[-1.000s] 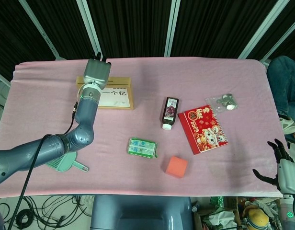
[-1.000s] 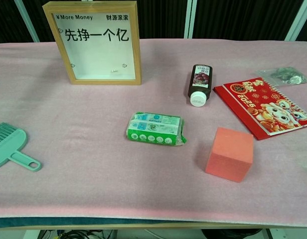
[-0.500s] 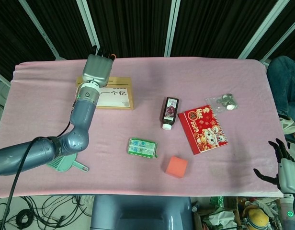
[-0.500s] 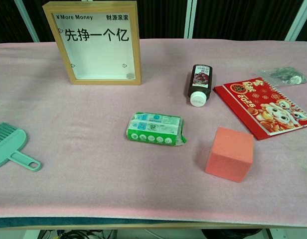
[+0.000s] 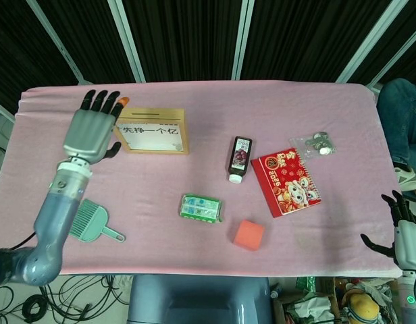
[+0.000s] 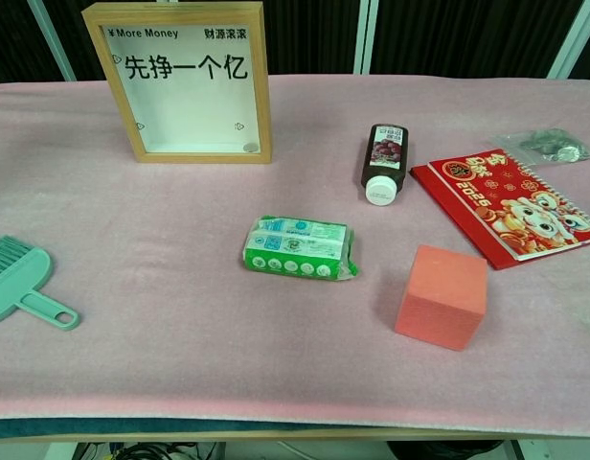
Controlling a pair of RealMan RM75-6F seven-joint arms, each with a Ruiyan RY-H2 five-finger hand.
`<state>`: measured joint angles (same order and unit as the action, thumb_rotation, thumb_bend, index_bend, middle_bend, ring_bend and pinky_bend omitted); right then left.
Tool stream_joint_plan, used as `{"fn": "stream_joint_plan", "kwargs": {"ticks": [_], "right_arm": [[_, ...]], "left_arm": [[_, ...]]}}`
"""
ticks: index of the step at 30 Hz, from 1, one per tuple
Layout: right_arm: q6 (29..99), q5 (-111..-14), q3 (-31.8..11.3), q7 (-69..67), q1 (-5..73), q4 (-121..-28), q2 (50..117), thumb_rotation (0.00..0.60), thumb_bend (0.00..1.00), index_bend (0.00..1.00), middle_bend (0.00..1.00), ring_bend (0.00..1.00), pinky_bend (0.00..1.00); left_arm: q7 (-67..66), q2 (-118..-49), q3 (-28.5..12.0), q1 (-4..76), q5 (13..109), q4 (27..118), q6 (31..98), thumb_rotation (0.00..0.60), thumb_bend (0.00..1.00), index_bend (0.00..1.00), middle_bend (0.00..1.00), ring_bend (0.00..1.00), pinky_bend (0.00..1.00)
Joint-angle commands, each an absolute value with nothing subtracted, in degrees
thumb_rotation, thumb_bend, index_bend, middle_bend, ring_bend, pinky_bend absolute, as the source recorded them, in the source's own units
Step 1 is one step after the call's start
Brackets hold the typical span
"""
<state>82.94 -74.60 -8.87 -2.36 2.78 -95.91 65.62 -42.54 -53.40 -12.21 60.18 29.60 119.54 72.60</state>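
Observation:
My left hand [image 5: 92, 128] hovers over the table's left side with fingers spread, holding nothing, just left of the wooden framed sign [image 5: 154, 131] [image 6: 187, 81], which stands upright. Only the head view shows this hand. Off the table's right front corner hangs my right hand [image 5: 400, 228], fingers spread and empty. Across the pink cloth lie a green wipes packet [image 5: 200, 208] [image 6: 298, 246], an orange cube [image 5: 248, 234] [image 6: 442, 296], a dark bottle [image 5: 239, 158] [image 6: 383, 163] on its side and a red calendar booklet [image 5: 286, 181] [image 6: 512, 208].
A green dustpan brush [image 5: 88, 223] [image 6: 19, 280] lies at the front left, under my left forearm. A clear bag of small items [image 5: 315, 144] [image 6: 547, 145] sits at the right rear. A person's leg [image 5: 404, 115] shows beyond the table's right edge.
My left hand has pulled back from above the framed sign, swinging left and toward the front, and its fingers now show spread. The sign stays standing. My right hand barely moved.

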Motion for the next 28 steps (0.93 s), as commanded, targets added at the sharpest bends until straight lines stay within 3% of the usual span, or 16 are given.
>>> {"fn": "stream_joint_plan", "kwargs": {"ticks": [1,7,13,22,28], "right_arm": [[84.5,-77.5,-8.6,-1.8,3.2,-93.8,66.0,0.600,0.09,0.15,0.02,0.14,0.21],[86.2,-81.4,-7.8,-1.9,3.3,-91.7,66.3,0.600,0.08,0.15,0.02,0.14,0.21],[87.1,-83.0,-7.3,-1.7,3.3,-91.1,66.4,0.600,0.08,0.15,0.02,0.14,0.21],[88.5,-84.6,-6.7,-0.5,3.0,-91.1,66.6,0.600,0.08,0.15,0.02,0.14,0.21],[88.5,-84.4,-6.8,-0.3,3.0,-91.1,66.7,0.600,0.08,0.15,0.02,0.14,0.21]], "left_arm": [[-27.5,-48.7,-2.8,42.8,50.9,125.8,82.2,0.600,0.28,0.12,0.03,0.00,0.00],[-15.9,-50.9,2.9,31.6,65.9,119.4,87.0,0.600,0.28,0.11,0.03,0.00,0.00],[-8.7,-53.8,5.6,24.5,71.5,112.6,89.0,0.600,0.28,0.11,0.02,0.00,0.00],[0.2,-57.4,5.9,18.9,74.4,102.3,86.9,0.600,0.28,0.11,0.02,0.00,0.00],[1.1,-57.5,5.3,17.8,76.6,100.1,85.4,0.600,0.28,0.11,0.02,0.00,0.00]]}}
